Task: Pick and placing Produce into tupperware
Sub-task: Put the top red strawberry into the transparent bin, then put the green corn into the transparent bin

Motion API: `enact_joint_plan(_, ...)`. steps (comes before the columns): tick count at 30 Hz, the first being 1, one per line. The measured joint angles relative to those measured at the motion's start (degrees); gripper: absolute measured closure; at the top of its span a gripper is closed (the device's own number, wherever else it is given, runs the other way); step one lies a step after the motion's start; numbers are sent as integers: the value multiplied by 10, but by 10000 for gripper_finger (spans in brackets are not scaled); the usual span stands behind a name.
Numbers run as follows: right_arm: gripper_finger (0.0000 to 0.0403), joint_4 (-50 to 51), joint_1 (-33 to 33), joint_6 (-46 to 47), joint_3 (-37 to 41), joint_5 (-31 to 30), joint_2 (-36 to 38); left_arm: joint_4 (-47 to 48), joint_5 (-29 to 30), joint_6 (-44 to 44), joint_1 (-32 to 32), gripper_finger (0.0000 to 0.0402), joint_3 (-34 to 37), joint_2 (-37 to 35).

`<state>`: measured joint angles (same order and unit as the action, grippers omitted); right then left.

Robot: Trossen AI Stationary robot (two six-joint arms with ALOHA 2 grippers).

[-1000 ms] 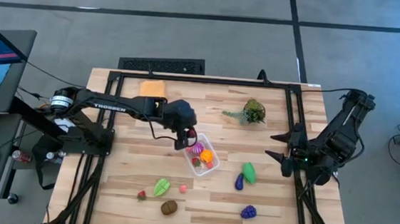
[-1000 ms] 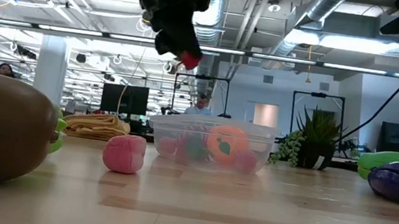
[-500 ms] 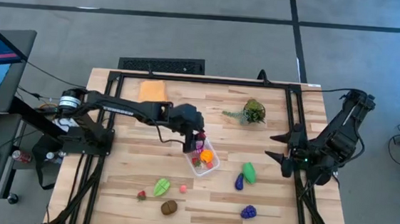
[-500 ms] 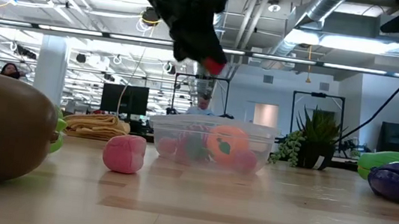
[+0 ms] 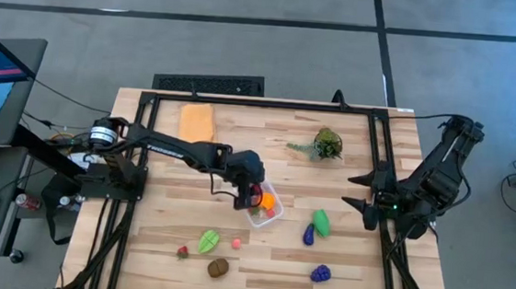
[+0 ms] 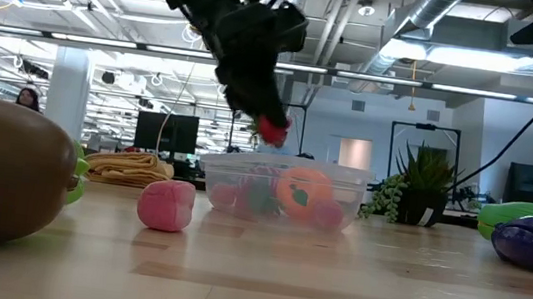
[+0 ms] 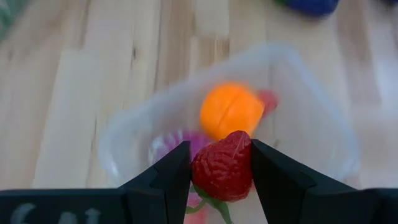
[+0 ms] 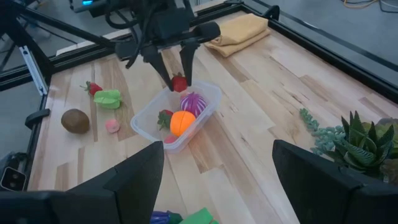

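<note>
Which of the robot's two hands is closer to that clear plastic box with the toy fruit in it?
The left. The left hand hangs just above the clear box, gripping a red strawberry. The right hand waits open by the table's right edge, well away from the box.

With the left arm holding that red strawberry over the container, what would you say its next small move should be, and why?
Probably open the jaws and let it drop. The left gripper grips the red strawberry just above the tupperware, which already holds an orange piece and a purple piece with room beside them. The right gripper waits, open, at the table's right edge.
</note>
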<state>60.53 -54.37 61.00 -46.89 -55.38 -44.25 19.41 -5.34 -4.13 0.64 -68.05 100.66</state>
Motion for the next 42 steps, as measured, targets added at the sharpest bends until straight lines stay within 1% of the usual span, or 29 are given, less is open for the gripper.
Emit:
enact_joint_plan(3, 81, 0, 0, 0, 0, 0, 0, 49, 1, 16, 0, 255, 0, 1)
enact_joint_plan(6, 81, 0, 0, 0, 0, -1, 0, 75, 7, 25, 0, 255, 0, 4)
enact_joint_plan(20, 81, -8, 0, 0, 0, -2, 0, 66, 15, 26, 0, 254, 0, 8)
enact_joint_plan(24, 81, -12, 0, 0, 0, -2, 0, 66, 16, 26, 0, 241, 0, 8)
enact_joint_plan(31, 81, -21, 0, 0, 0, -2, 0, 66, 15, 16, 0, 198, 0, 8)
enact_joint_plan(35, 81, -27, 0, 0, 0, -5, 0, 65, 15, 15, 0, 182, 0, 8)
enact_joint_plan(37, 81, -35, 1, 4, 0, -8, 0, 66, 6, 11, 0, 178, -2, 5)
enact_joint_plan(42, 81, -44, 5, 9, 0, -1, 0, 66, -38, -1, -1, 177, -23, -12)
